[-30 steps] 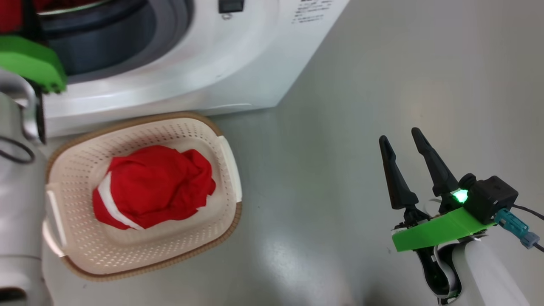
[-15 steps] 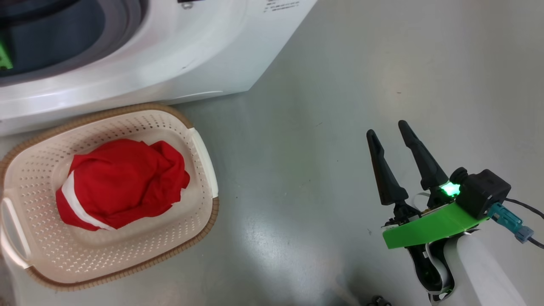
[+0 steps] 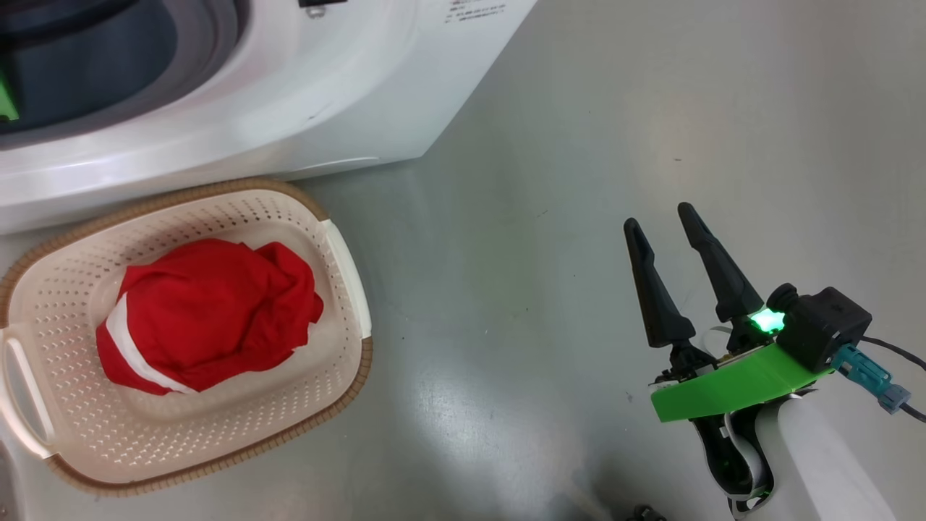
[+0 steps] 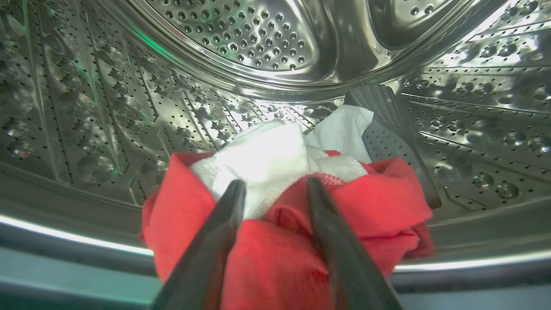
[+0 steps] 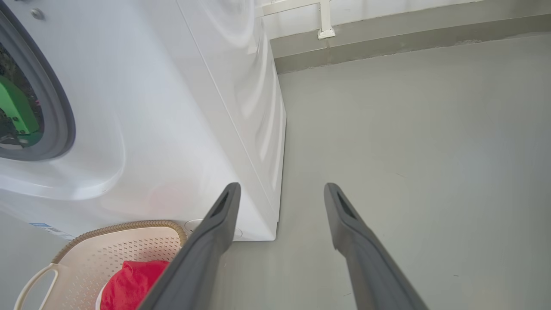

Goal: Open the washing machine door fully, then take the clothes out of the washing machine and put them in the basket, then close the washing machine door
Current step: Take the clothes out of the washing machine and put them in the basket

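Grey, glossy floor (image 3: pixel 615 108), taking right and lower frame, light glare lower centre. Standing on it: white washing machine (image 3: pixel 347 87), upper left; cream perforated basket (image 3: pixel 217 434), lower left, just beside machine's base.

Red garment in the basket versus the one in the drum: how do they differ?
Place: the basket garment lies bundled in the basket; the drum garment lies on the steel drum floor.
Contact: the basket garment lies free; the left claw straddles a fold of the drum garment, grip unclear.
Look: the basket garment shows a thin white stripe; the drum garment shows a broad white panel.
Both are crumpled red-and-white fabric.
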Robot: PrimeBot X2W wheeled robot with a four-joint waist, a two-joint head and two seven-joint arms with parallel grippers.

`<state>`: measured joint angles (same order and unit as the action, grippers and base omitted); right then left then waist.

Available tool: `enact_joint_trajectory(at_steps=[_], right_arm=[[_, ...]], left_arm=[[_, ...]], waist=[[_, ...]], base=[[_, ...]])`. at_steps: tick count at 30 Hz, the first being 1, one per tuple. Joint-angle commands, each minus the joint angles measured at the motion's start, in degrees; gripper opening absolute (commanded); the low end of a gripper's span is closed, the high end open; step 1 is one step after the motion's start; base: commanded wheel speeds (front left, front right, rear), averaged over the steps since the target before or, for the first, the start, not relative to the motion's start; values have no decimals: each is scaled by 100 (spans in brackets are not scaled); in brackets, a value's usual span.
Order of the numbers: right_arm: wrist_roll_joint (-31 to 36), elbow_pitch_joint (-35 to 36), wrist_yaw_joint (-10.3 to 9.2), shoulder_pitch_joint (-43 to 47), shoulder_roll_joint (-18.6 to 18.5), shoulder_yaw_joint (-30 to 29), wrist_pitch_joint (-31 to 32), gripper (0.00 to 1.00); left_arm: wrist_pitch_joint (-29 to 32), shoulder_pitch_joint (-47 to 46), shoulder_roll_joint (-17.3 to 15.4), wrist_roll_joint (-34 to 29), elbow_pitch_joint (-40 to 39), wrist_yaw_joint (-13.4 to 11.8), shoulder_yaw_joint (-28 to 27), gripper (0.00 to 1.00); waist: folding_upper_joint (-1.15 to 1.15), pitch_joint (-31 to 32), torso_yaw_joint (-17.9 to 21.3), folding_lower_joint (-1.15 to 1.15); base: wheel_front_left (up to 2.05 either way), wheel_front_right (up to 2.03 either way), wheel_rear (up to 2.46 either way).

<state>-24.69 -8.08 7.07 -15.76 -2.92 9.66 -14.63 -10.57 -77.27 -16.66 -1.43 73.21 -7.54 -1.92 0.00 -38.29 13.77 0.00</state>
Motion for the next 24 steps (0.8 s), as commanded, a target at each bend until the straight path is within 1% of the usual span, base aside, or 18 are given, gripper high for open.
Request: enact_joint_trajectory(at_steps=[1, 2, 10, 18, 22, 24], right_arm=[[-37, 145, 42, -16, 4, 97, -37, 100], [-38, 145, 42, -14, 4, 96, -37, 100], [-43, 126, 42, -19, 4, 83, -37, 100], [-12, 90, 42, 26, 4, 17, -37, 100], [31, 67, 42, 71, 4, -14, -37, 100], [62, 60, 42, 99, 4, -23, -37, 100]], left_arm=[[70, 143, -343, 70, 16, -10, -37, 13], [88, 141, -339, 81, 22, -9, -31, 0], [67, 98, -278, 112, 50, -6, 75, 0], [-337, 206, -76, 340, -4, 113, 16, 0], [-430, 411, 51, 507, -241, 197, -67, 0], [-437, 555, 114, 600, -574, 242, -129, 0]], waist=[[0, 15, -4, 0], [0, 23, -6, 0], [0, 101, -20, 0], [0, 318, -150, 0], [0, 465, -250, 0], [0, 536, -304, 0]], base=[[0, 0, 0], [0, 0, 0], [0, 0, 0], [0, 0, 0], [0, 0, 0], [0, 0, 0]])
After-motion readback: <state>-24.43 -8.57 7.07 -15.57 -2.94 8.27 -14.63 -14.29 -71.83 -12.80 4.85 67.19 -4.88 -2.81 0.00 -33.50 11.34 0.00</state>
